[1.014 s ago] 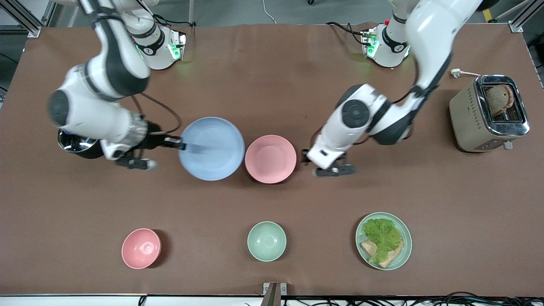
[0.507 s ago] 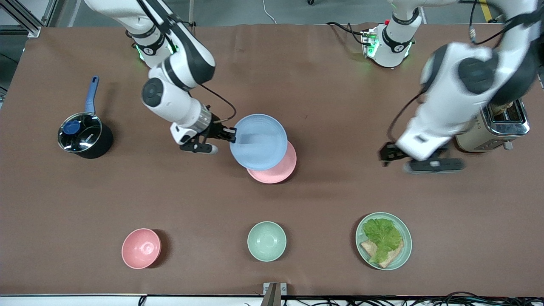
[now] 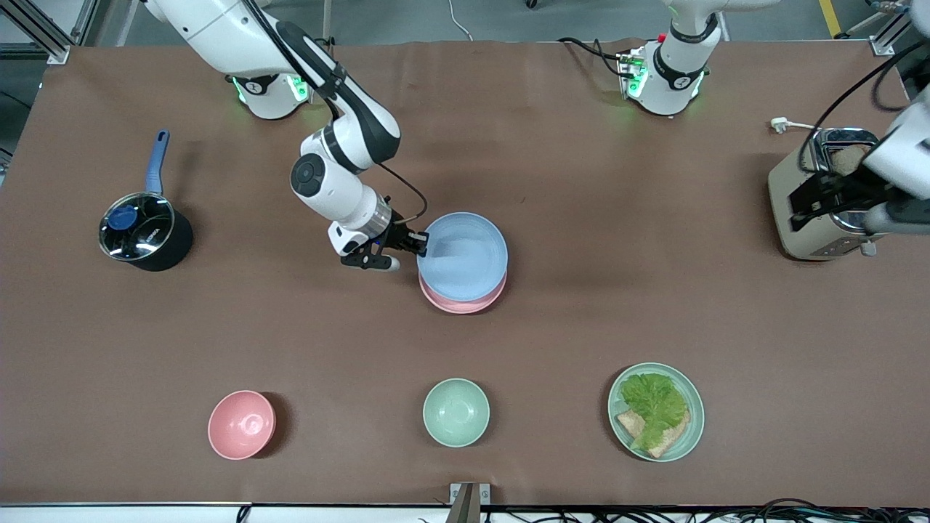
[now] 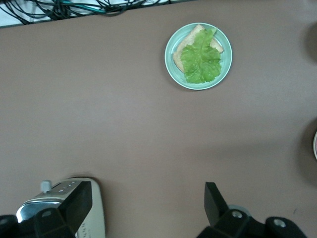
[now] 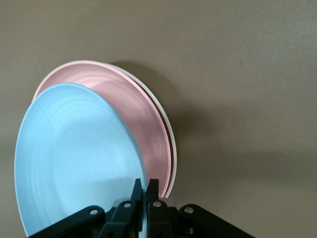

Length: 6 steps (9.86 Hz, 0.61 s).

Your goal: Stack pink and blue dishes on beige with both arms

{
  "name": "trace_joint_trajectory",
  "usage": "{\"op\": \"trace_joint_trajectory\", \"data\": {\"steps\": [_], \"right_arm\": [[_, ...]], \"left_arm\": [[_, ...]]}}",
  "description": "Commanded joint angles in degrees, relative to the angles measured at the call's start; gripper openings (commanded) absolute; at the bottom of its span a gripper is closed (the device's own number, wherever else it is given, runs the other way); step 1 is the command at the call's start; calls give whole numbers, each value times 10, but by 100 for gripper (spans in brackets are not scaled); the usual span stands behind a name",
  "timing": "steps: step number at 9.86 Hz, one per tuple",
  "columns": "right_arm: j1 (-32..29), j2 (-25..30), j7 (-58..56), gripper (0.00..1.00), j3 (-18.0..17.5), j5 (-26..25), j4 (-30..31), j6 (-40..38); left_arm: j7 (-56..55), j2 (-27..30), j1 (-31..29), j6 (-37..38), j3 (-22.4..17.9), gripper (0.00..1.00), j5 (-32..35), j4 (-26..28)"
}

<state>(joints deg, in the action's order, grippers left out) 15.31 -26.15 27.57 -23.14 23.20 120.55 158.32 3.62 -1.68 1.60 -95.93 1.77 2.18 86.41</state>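
I'm lowering the blue plate (image 3: 465, 256), pinched in my right hand (image 3: 420, 247), over the pink plate (image 3: 465, 301) atop beige (image 5: 167, 130); left hand (image 4: 148, 201), open wide, has retreated over the toaster (image 3: 795, 196).

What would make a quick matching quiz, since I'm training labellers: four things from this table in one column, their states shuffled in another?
1 blue plate
2 pink plate
3 green plate
4 toaster

A carries lettuce
B bread in its slot
C clamped in the right gripper
D lies on the beige plate

Pairs: 1-C, 2-D, 3-A, 4-B. The left gripper waits open by the toaster.
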Motion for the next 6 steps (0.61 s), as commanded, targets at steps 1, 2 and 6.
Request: {"op": "trace_joint_trajectory", "data": {"steps": [1,2,6], "right_arm": [[-1,3,18,26,-2,-10,2,5],[-2,3,18,32,-2,-10,1,5],[-46,81,13,100,5,-13,-1,-89]], "left_arm": [[28,-24,3,60,-33,100,-30,-43],[32,-16,4,67,-37,100,-32,-41],[17,-10,3,96,-41,100,-35,-36]]}}
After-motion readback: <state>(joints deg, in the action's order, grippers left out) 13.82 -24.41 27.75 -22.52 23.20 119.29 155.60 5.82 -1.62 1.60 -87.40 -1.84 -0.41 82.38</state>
